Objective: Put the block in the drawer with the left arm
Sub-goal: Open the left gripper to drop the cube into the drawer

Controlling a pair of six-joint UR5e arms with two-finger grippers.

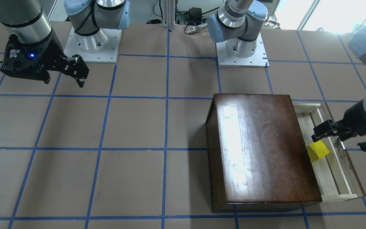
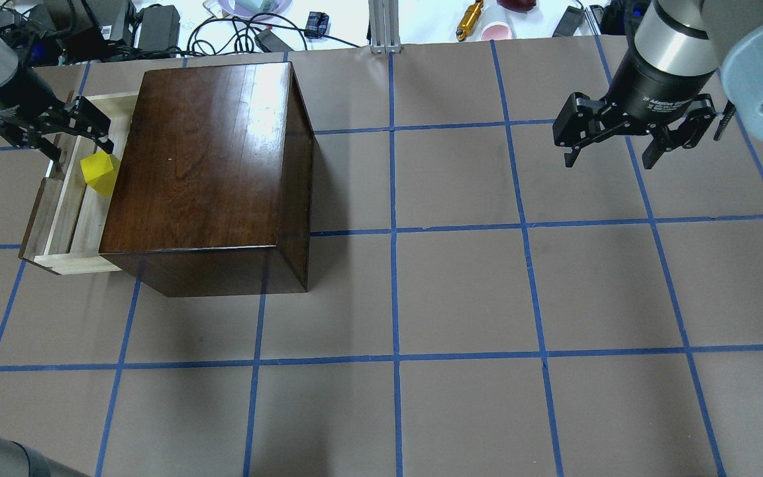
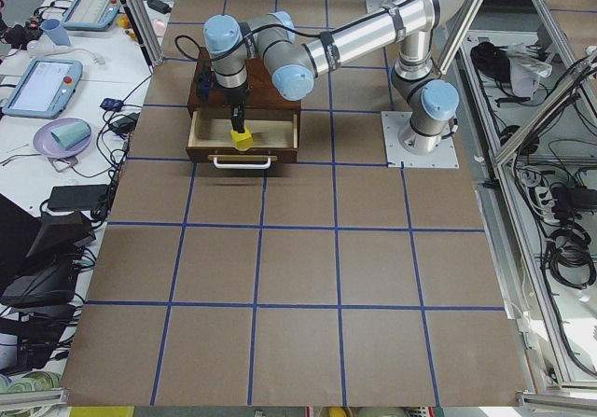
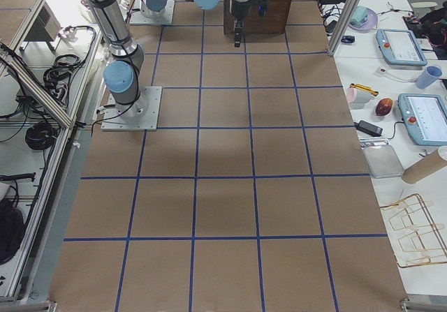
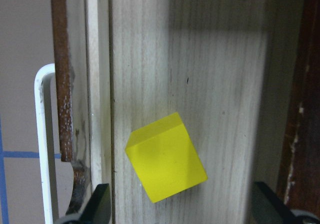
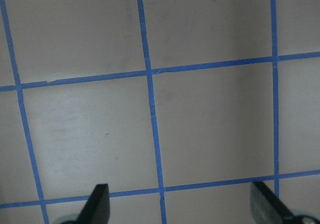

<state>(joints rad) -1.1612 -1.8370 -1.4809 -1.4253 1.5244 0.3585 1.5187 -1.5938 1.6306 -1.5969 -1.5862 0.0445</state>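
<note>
Front view: block (image 1: 318,152) lies in the open drawer (image 1: 345,178), tight by the cabinet (image 1: 259,146) edge. Left tool (image 1: 328,135) is just above it, spread open and empty. Right tool (image 1: 64,79) is well apart over the surface (image 1: 106,127), also open, holding nothing

Overhead: block sits on the drawer floor between front panel and cabinet, askew to the drawer walls. Left tool is near it, no contact visible

Left side view: block just under the left tool, behind the handle (image 3: 244,162); too small for more

Right side view: cabinet hides the drawer, block not seen

Left wrist: block rests on the pale wood floor, rotated. Both fingers (image 5: 100,206) are wide apart and clear of it. Placing looks done

Right wrist: only taped surface between the spread fingertips

Handling, my guess: rigid, light, not fragile, with smooth plain faces that may be a bit slippery. For a regrasp, pinch two opposite flat faces with the wrist turned to match the skew. Corners would likely slip out
</note>
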